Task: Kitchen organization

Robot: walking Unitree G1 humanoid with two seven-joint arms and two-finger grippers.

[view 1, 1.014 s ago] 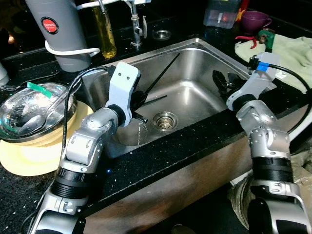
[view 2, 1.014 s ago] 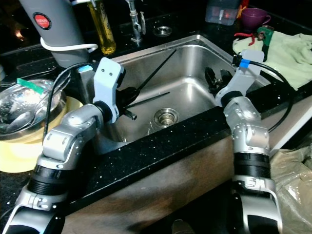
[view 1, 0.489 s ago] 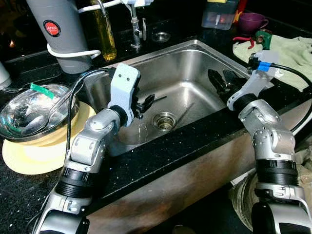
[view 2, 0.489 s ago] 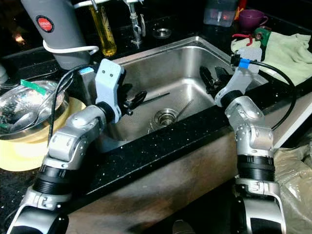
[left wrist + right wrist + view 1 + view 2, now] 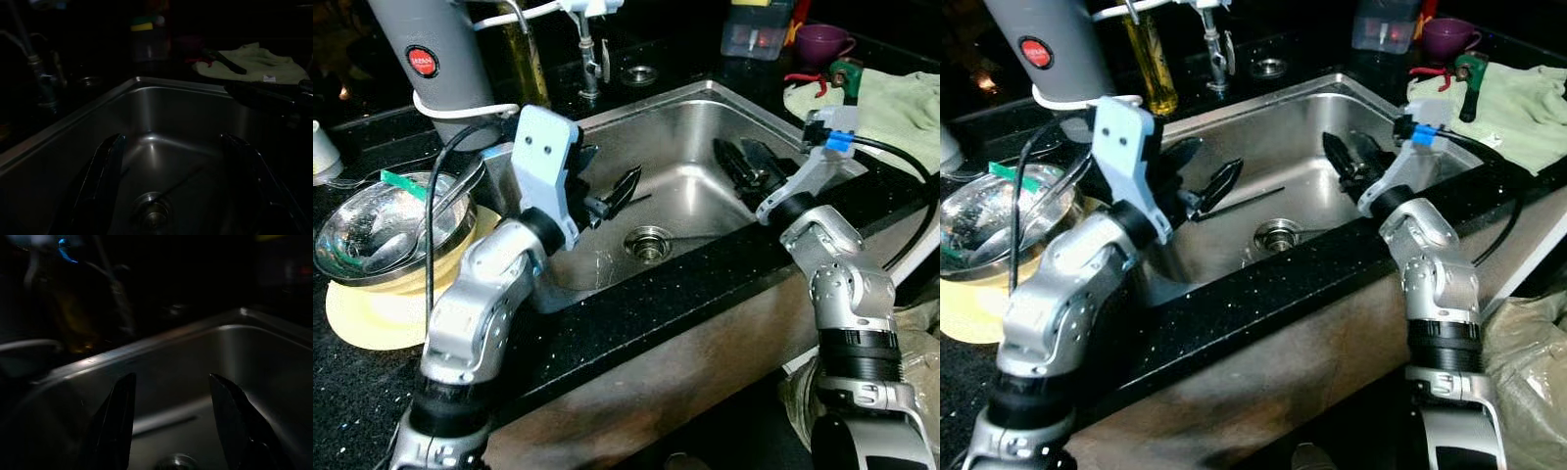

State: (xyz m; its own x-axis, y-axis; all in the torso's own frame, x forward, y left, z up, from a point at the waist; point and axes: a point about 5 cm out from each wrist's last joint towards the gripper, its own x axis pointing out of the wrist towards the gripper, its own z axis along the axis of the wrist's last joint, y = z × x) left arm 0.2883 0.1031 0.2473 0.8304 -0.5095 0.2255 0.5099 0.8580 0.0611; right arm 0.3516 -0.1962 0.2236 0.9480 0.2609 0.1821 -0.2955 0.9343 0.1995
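Note:
A steel sink [image 5: 710, 90] fills the middle of the black counter. On its floor, a thin dark stick [image 5: 1246, 196] lies flat just behind the drain [image 5: 648, 242], and the left wrist view shows a thin stick [image 5: 178, 181] beside the drain too. My left gripper [image 5: 607, 181] hovers over the sink's left half, above the stick, open with nothing between its fingers [image 5: 100, 181]. My right gripper [image 5: 745, 163] hangs over the right half of the basin, also open and empty, its two fingers [image 5: 120, 421] spread apart.
A grey flask [image 5: 440, 59], an oil bottle [image 5: 1151, 59] and the tap [image 5: 587, 49] stand behind the sink. At the left, a steel bowl [image 5: 386, 220] with a spoon rests on a yellow plate [image 5: 362, 313]. At the back right are a green cloth [image 5: 901, 98], purple cup [image 5: 822, 41] and plastic box [image 5: 759, 29].
A long stick that leaned up toward the sink's back corner a second ago now lies down in the basin. My left gripper has risen and spread wider. The right gripper edged inward.

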